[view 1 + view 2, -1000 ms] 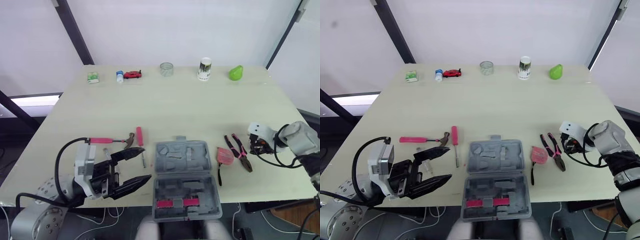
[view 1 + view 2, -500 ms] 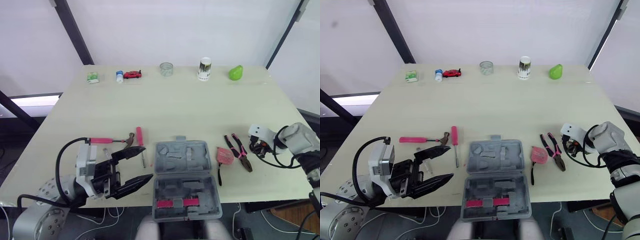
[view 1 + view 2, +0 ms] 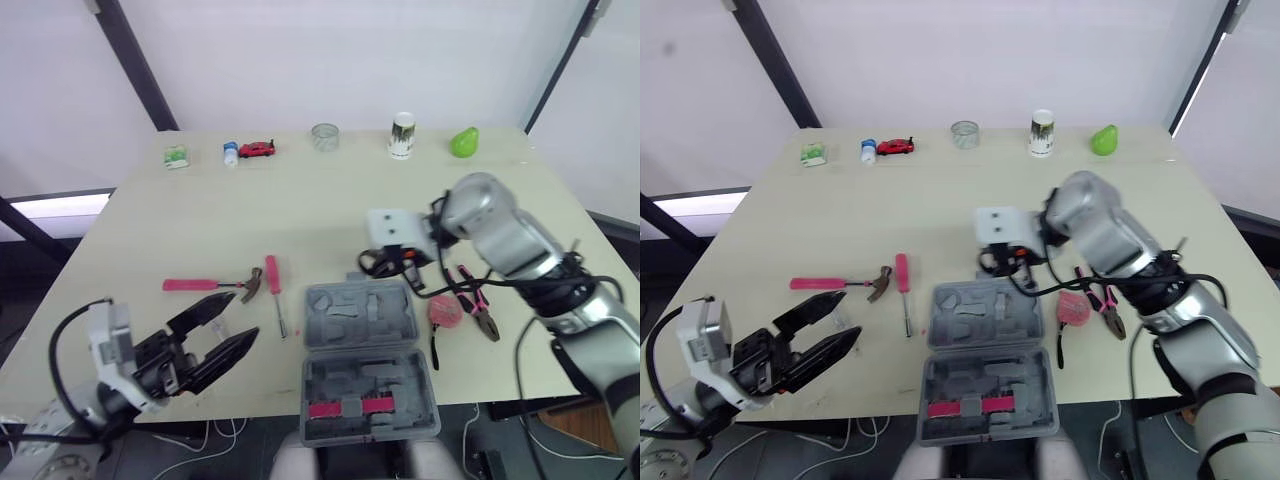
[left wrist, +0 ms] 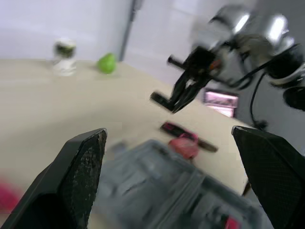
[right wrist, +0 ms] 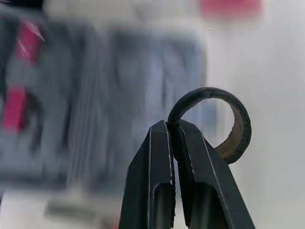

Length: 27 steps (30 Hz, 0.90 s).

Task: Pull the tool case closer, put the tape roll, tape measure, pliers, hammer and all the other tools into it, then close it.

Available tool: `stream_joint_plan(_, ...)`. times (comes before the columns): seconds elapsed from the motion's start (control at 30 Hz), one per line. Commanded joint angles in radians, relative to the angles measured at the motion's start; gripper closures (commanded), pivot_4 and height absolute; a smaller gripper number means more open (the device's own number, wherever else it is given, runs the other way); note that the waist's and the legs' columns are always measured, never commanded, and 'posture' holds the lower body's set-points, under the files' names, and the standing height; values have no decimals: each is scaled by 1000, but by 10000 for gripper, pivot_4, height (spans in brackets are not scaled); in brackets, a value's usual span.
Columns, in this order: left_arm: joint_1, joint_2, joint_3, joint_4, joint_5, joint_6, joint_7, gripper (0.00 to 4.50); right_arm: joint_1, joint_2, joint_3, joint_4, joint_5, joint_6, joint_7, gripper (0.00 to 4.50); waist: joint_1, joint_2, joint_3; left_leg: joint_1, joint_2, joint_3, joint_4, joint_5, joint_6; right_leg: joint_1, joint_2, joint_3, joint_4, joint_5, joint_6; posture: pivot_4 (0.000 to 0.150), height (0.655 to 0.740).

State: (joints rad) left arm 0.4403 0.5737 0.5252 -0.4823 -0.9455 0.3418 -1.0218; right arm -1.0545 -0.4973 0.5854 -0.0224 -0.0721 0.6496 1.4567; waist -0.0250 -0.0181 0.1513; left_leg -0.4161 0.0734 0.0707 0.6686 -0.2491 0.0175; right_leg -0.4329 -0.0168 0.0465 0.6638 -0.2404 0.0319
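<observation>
- The right gripper (image 3: 388,264) is now seen over the middle of the pale table (image 3: 300,210), at the 12 o'clock edge of the open grey plastic tool case (image 3: 352,318). Half a second earlier it was out at 3 o'clock, beyond the pink-handled pliers (image 3: 478,312).
- Its two black fingers are pressed onto the wall of a dark, ring-shaped tape roll (image 5: 237,136), which is held in the air over the case's far half.
- The left gripper (image 3: 243,318) has been drawn back toward 7 o'clock of the table, fingers spread, nothing held.
- The roll is judged to be about to go in, as the first tool packed.
- The roll is seen as a thin hoop, black outside, brownish inside, with a hollow core.
- A pink-handled hammer (image 3: 215,286) and a pink-handled screwdriver (image 3: 274,280) lie at 10 o'clock of the case. A pink tape measure (image 3: 445,310) lies at 3 o'clock, beside the pliers.
</observation>
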Motion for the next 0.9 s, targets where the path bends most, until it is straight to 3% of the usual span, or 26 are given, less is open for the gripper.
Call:
stream_joint_plan(0.03, 61, -18, 68, 61, 22, -51, -47, 0, -40, 121, 101, 98, -47, -78, -47, 43804, 8, -1, 0, 0, 0, 1, 0, 0, 0, 0, -1, 0, -1, 0, 0, 1500, 7400)
stream_joint_plan(0.13, 103, -33, 104, 97, 40, -78, -59, 0, -51, 248, 170, 264, -93, -159, -113, 43804, 6, -3, -2, 1, 0, 3, 1, 0, 0, 0, -1, 0, -1, 0, 0, 1500, 7400)
stream_joint_plan(0.33, 140, -52, 113, 83, 48, -97, -65, 0, -77, 359, 181, 526, -136, -279, -181, 43804, 12, -4, -2, 0, -1, 2, 1, 0, -1, 0, -2, -1, -1, 0, -1, 1500, 7400)
stream_joint_plan(0.83, 147, -60, 110, 52, 55, -102, -33, 0, -122, 505, 107, 838, -178, -429, -279, 43804, -16, -4, -2, 1, 0, 1, -1, 0, -1, 0, -1, -1, 0, 0, -1, 1500, 7400)
stream_joint_plan(0.9, 147, -59, 112, 53, 56, -100, -34, 0, -127, 516, 94, 871, -185, -451, -306, 37939, -16, -4, -2, 0, 0, 1, -1, 0, -1, 0, -1, -1, 0, 0, -1, 1500, 7400)
